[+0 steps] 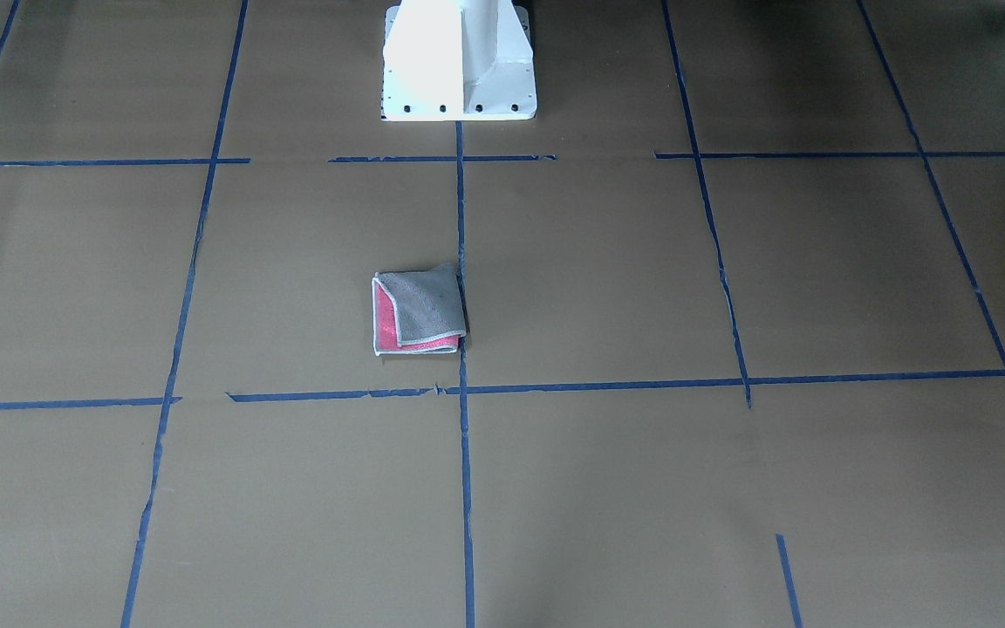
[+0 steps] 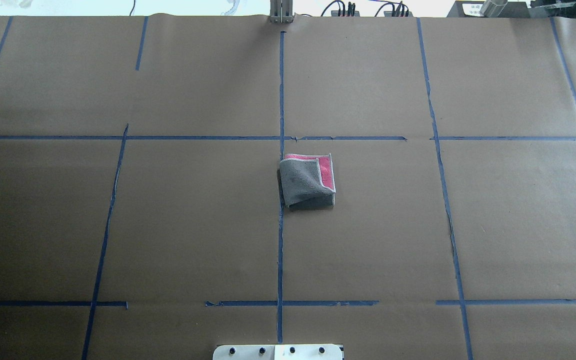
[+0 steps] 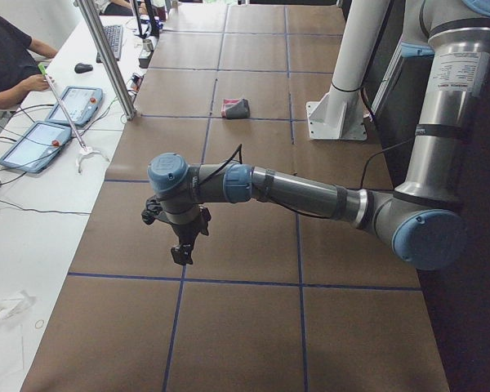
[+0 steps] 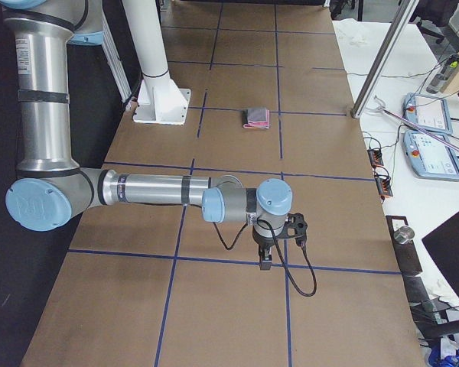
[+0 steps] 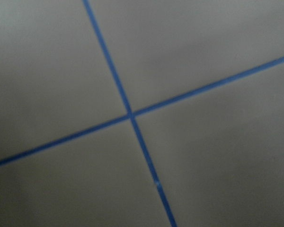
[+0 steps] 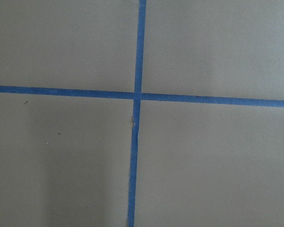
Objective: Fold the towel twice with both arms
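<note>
The towel (image 1: 418, 311) lies folded into a small square near the table's middle, grey face up, with a pink-red strip showing along two edges. It also shows in the overhead view (image 2: 307, 181) and both side views (image 3: 235, 108) (image 4: 256, 118). The left gripper (image 3: 182, 255) hangs over a blue tape line far from the towel, at the table's left end. The right gripper (image 4: 265, 264) hangs over a tape line at the right end. The left one is open; I cannot tell whether the right one is open or shut. Both wrist views show only brown paper and crossing tape.
The white pedestal base (image 1: 459, 65) stands at the robot's edge of the table (image 2: 278, 352). A metal post (image 3: 106, 57) and tablets (image 3: 73, 106) stand on the side desk, where a person sits. Teach pendants (image 4: 428, 115) lie beside the table's middle.
</note>
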`<state>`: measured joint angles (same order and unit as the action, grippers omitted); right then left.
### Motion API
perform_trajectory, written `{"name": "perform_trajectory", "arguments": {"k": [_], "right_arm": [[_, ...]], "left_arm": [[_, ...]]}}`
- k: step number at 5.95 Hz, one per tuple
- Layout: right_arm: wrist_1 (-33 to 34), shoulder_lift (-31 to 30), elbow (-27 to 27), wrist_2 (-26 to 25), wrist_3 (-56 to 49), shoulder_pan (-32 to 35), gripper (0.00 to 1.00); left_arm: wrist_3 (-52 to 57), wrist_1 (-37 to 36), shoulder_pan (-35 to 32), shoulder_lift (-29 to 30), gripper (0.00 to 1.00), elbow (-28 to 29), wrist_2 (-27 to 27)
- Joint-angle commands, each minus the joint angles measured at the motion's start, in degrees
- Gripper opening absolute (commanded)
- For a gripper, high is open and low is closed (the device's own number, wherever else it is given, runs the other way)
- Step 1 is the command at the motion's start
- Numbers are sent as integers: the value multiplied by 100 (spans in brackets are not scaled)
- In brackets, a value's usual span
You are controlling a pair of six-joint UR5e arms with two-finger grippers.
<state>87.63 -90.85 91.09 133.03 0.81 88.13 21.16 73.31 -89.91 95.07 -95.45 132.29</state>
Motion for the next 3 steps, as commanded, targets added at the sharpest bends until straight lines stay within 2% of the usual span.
{"name": "perform_trajectory", "arguments": {"k": [1,2,3], "right_arm": [[295,93,40,74,-2,-41,100],[620,190,110,56,-28,-41,100],[641,191,172,21,-37,-41,100]], "left_arm": [[-7,-54,-36,-252,100,-18,16],[-7,-28,-36,-243,100,-9,16],[-85,-28,-27,-235,100,-9,16]]}}
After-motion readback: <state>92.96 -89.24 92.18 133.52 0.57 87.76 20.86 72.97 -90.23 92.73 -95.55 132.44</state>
